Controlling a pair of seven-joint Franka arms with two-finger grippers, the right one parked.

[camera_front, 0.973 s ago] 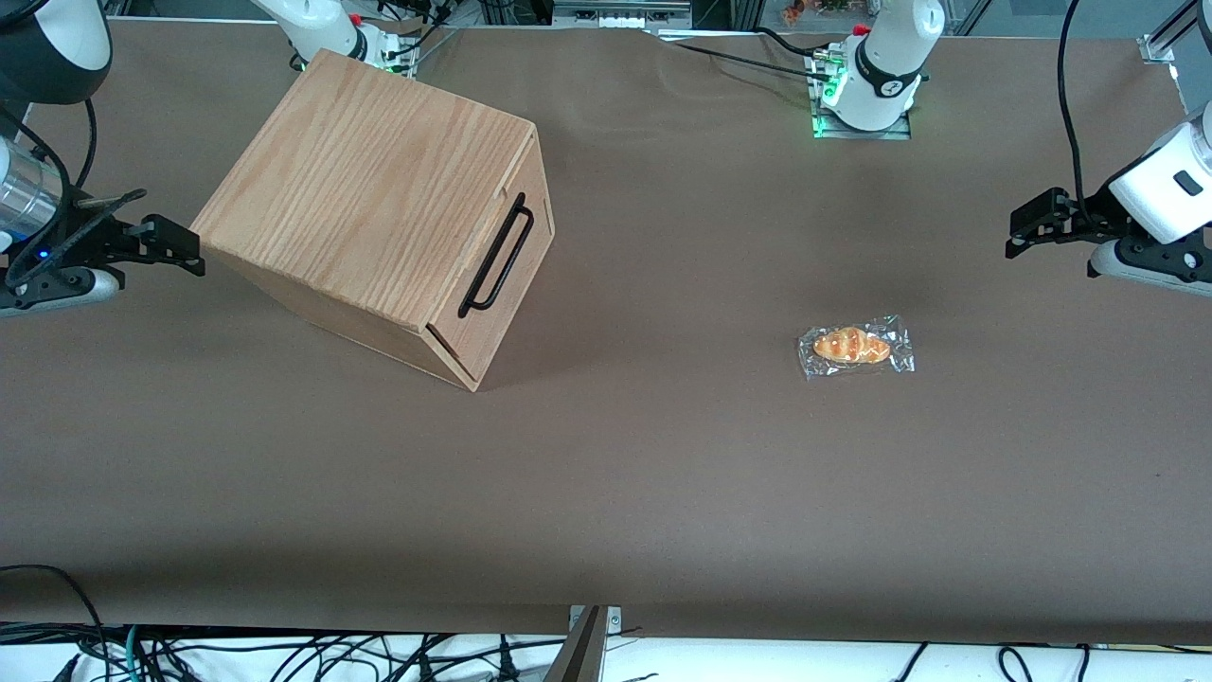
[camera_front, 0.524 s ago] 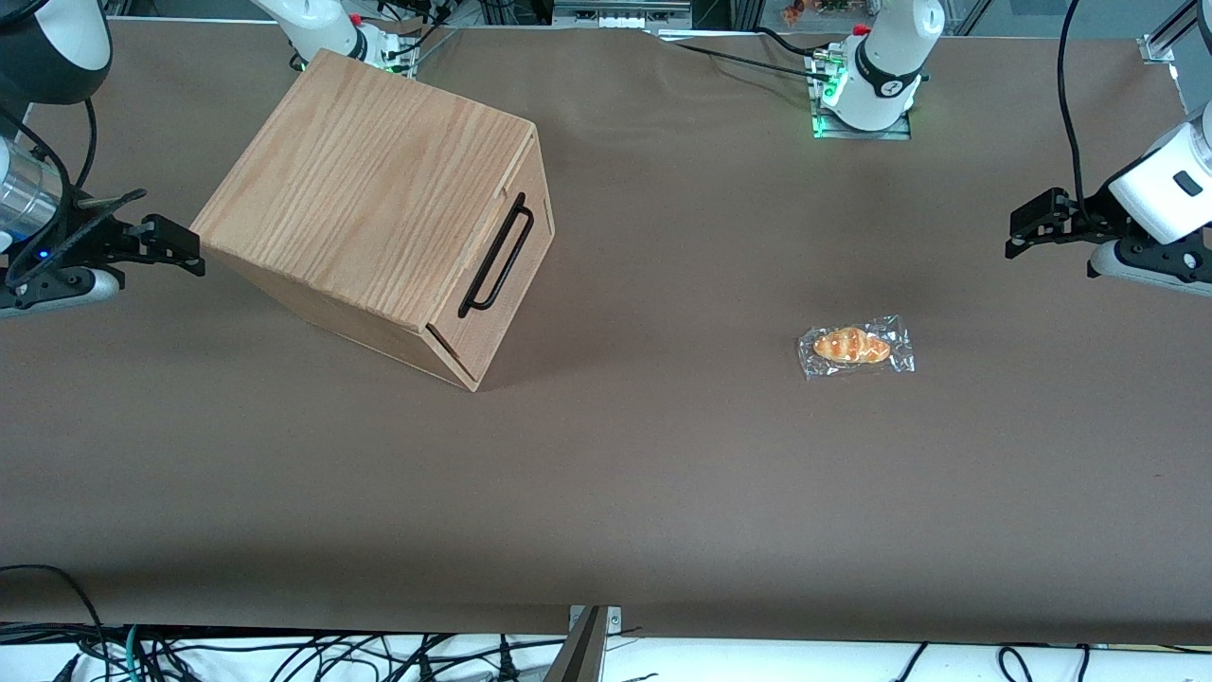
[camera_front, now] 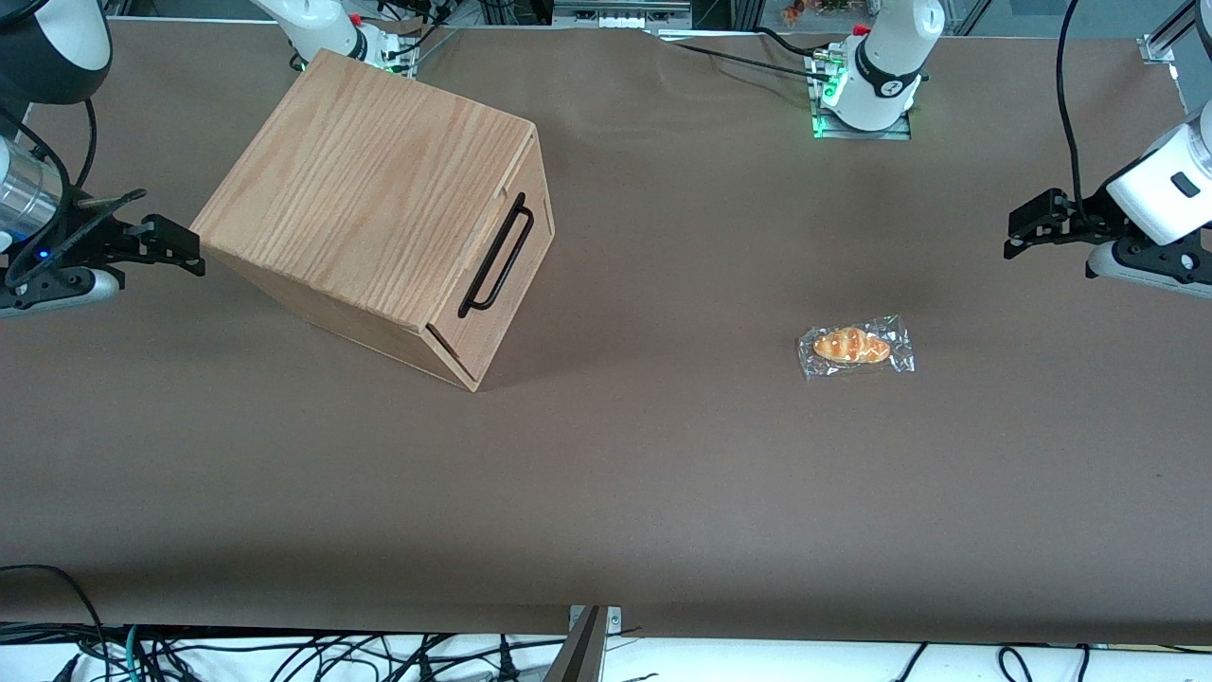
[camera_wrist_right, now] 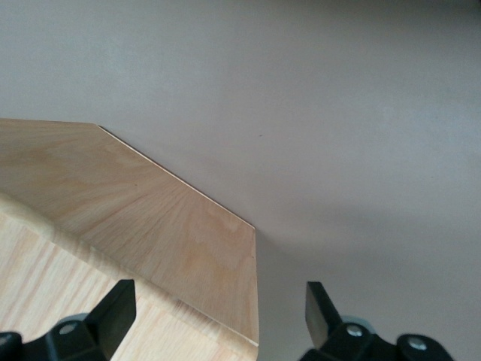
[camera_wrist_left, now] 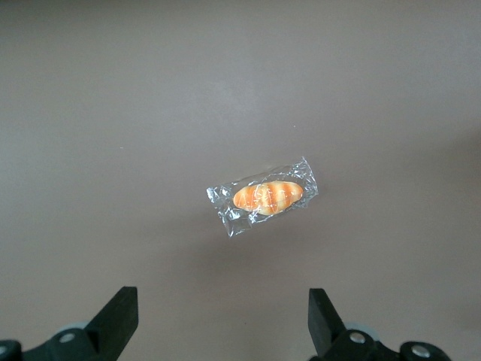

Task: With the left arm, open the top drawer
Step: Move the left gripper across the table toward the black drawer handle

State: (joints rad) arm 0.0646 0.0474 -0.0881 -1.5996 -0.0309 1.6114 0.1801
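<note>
- left arm (camera_front: 1160,194): glossy white shell, small dark mark on its side, black cable rising from the wrist.
- gripper (camera_front: 1027,227): black, angular; two dark wedge-shaped fingers (camera_wrist_left: 119,320) set apart on screwed mounts.

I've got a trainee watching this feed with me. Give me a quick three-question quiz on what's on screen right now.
1. True or false: the top drawer is shut.
2. What does the left wrist view show between the fingers of the gripper?
   A. the handle
   B. a wrapped bread roll
   C. a cup
3. Fill in: the gripper hangs open above the table toward the ______ arm's end, apart from the black bar handle.

Key
1. True.
2. B: the wrapped bread roll lies on the table.
3. working.
</note>
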